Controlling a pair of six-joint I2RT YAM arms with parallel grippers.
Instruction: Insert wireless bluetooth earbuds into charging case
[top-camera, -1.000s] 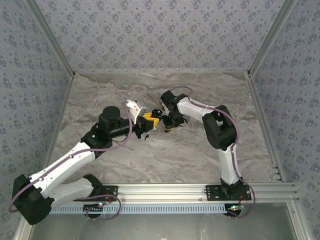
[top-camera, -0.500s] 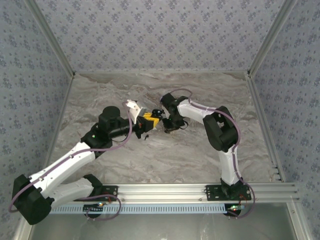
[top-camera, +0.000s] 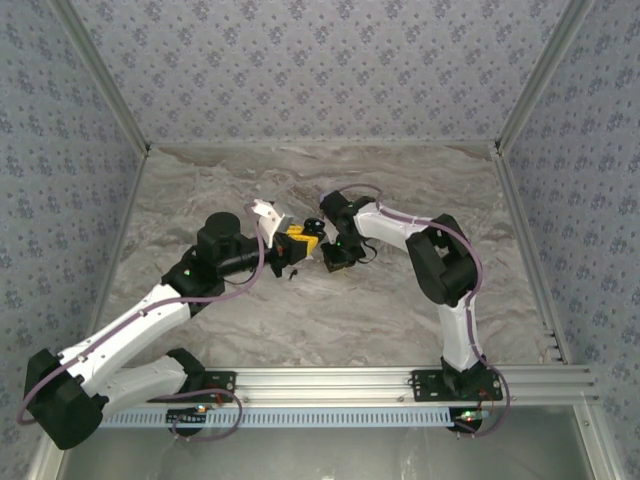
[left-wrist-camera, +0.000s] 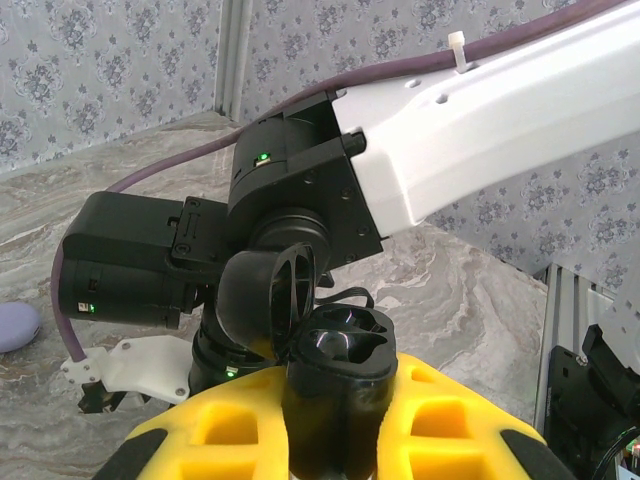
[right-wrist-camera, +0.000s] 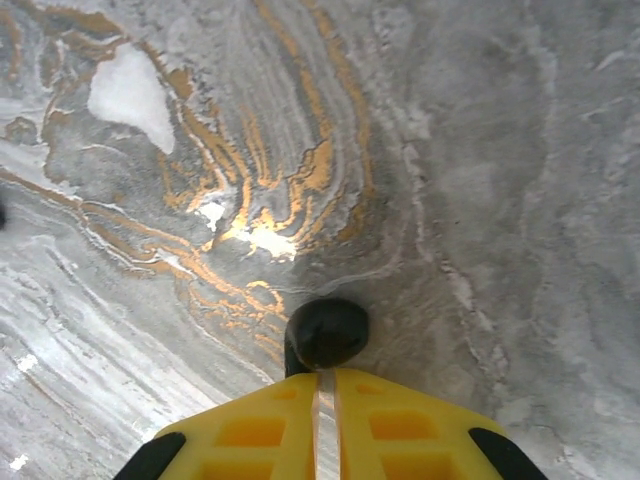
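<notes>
The charging case (left-wrist-camera: 340, 352), glossy black and round, is sitting upright, clamped in the left pincer (left-wrist-camera: 335, 412). Its lid (left-wrist-camera: 265, 290) is standing hinged open, and two dark recesses are showing in its top. One earbud (right-wrist-camera: 325, 333), a small black rounded piece, is lying at the tip of the right pincer (right-wrist-camera: 322, 385), not yet gripped, on the marbled surface (right-wrist-camera: 480, 150).

We record a desk (top-camera: 300, 320) with a grey marbled top; the right wrist view shows ochre and white veins in it. Walls (top-camera: 300, 70) in pale blue floral paper enclose it on three sides, with aluminium posts (top-camera: 521, 100) at the back corners. An aluminium rail (top-camera: 330, 380) runs along the near edge. A pale lilac disc (left-wrist-camera: 15, 327) lies flat on the desk.
</notes>
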